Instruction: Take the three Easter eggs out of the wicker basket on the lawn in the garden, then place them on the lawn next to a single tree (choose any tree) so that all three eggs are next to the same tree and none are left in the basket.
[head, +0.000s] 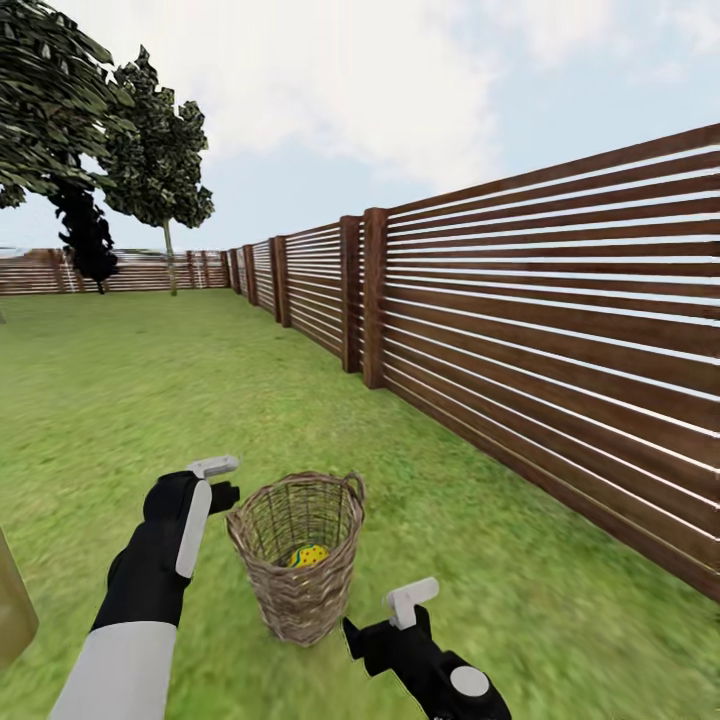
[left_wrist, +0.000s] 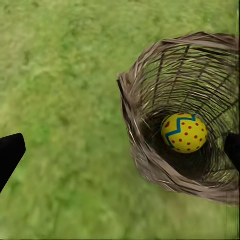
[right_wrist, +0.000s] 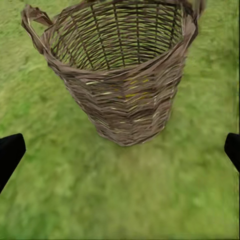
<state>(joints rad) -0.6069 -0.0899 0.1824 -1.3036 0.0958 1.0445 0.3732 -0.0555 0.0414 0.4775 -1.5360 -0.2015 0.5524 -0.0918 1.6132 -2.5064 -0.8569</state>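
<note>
One Easter egg (left_wrist: 184, 132) lies deep in the upright wicker basket (head: 298, 560), its long axis not clear, the basket standing on the lawn (head: 150, 400) between the open, empty left gripper (head: 222, 482) and right gripper (head: 385, 615).

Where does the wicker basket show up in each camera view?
Head view: wicker basket at lower centre, on the lawn between the two arms.
Left wrist view: basket at the right side, seen from above, one Easter egg inside.
Right wrist view: basket in the upper middle, seen from the side.
Shared landmark: the basket's woven rim.
</note>
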